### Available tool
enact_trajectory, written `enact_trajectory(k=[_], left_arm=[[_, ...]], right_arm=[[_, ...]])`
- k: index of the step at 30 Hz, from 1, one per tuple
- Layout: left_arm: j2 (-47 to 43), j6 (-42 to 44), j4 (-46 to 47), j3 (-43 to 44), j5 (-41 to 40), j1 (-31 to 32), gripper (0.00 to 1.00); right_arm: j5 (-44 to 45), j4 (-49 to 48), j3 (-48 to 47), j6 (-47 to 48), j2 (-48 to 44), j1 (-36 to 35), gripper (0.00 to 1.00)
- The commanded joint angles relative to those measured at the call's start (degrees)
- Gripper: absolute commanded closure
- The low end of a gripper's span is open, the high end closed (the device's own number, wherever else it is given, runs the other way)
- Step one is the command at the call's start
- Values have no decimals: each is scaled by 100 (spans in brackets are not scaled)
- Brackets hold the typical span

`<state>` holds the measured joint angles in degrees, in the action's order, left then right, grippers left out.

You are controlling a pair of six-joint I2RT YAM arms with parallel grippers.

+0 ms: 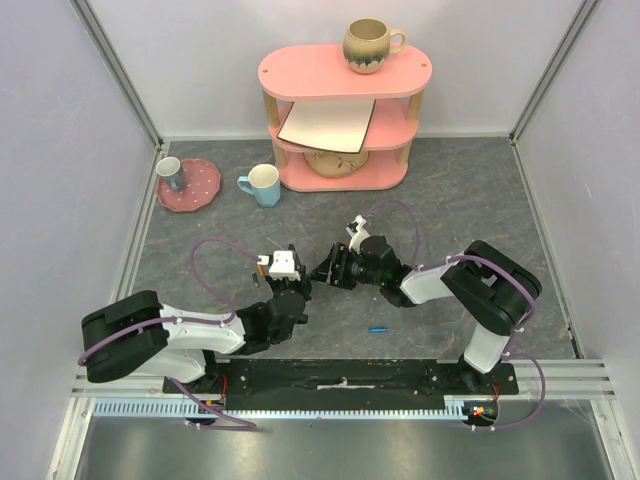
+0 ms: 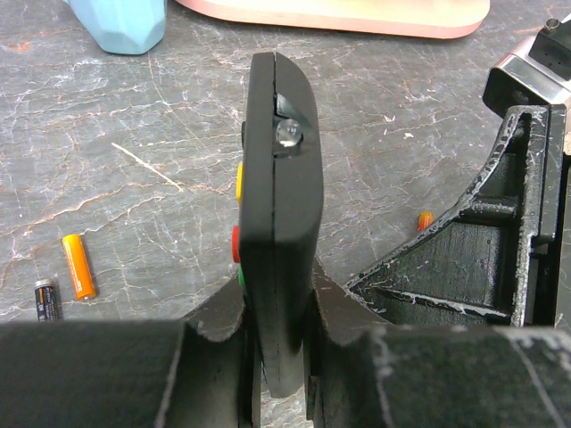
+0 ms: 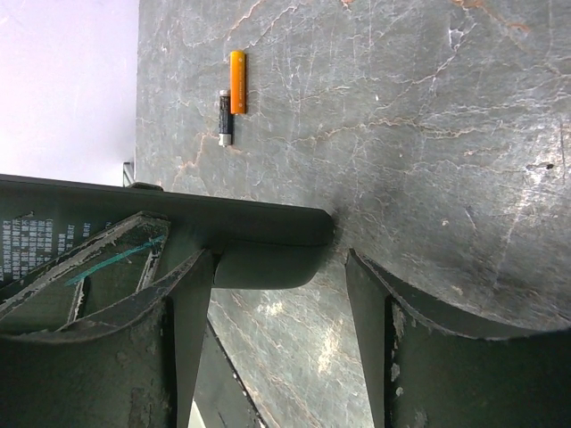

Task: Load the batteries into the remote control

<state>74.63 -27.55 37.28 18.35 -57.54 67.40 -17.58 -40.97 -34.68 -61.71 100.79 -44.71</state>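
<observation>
Clamped shut on the remote control [image 2: 281,178], the left gripper [image 2: 281,299] holds the slim black bar on edge, its coloured buttons facing left in the wrist view and its far end reaching out over the grey marbled table [image 2: 134,160]. Around that far end the right gripper [image 3: 281,267] stands open, one finger against the remote's side and the other clear of it. Farther out, an orange battery [image 2: 78,266] lies just beside a black cell [image 2: 46,300], and a blue battery [image 1: 378,328] lies well apart from them, near the right arm.
</observation>
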Motion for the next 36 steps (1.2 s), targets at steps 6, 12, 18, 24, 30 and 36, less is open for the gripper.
enact_trajectory(k=[6, 12, 18, 24, 30, 36], left_arm=[[78, 109, 78, 20, -3, 142, 98], [87, 118, 78, 20, -161, 169, 98], [87, 171, 43, 46, -293, 186, 98], [87, 119, -36, 55, -398, 186, 98], [60, 57, -142, 55, -460, 186, 98], [52, -31, -221, 55, -469, 186, 98]], right_arm=[[255, 950, -74, 406, -60, -47, 33], [299, 1126, -109, 467, -121, -47, 34], [343, 1241, -110, 511, -183, -47, 34], [352, 1285, -92, 529, -218, -47, 34], [387, 1337, -66, 538, -253, -47, 35], [405, 1189, 57, 494, -367, -38, 34]])
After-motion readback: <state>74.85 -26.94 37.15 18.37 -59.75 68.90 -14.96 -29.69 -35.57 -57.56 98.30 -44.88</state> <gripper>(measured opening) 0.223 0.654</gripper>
